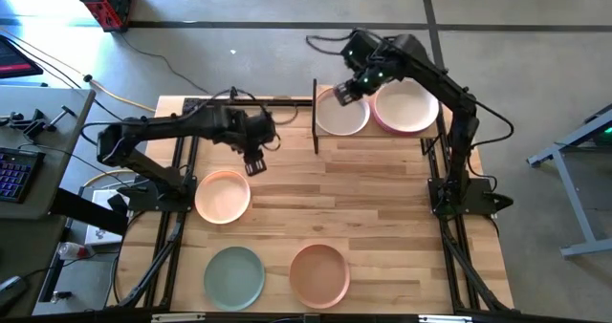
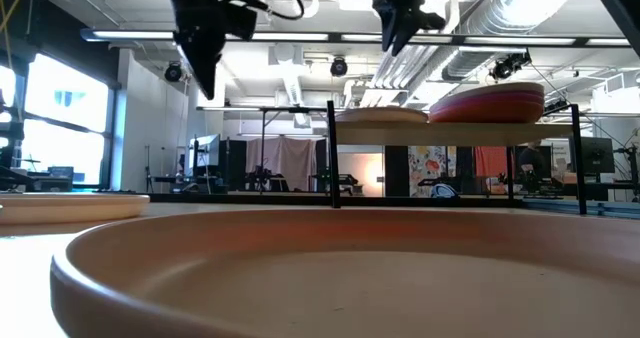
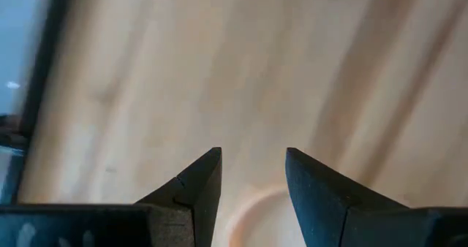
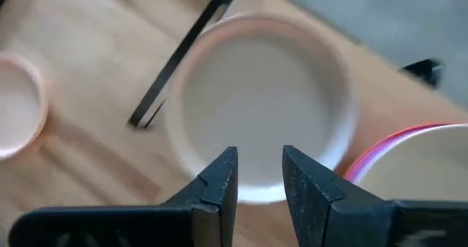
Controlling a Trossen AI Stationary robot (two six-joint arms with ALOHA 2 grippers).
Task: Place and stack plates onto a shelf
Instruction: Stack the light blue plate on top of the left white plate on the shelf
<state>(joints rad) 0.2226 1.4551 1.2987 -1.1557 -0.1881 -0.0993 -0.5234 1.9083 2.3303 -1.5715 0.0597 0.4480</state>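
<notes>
We find the right gripper (image 1: 343,92) empty, fingers narrowly apart, above the off-white plate (image 1: 341,113) on the shelf (image 1: 382,135). The left gripper (image 1: 255,163), likewise empty and parted, hangs over the worktop (image 1: 382,218). The neighbouring stack (image 1: 405,108) hides its lower plates.

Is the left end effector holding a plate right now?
No. In the left wrist view the left end effector is open and empty above the tabletop.

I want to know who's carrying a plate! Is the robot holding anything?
Nothing is held: the left pincer and right pincer are both open and empty.
</notes>
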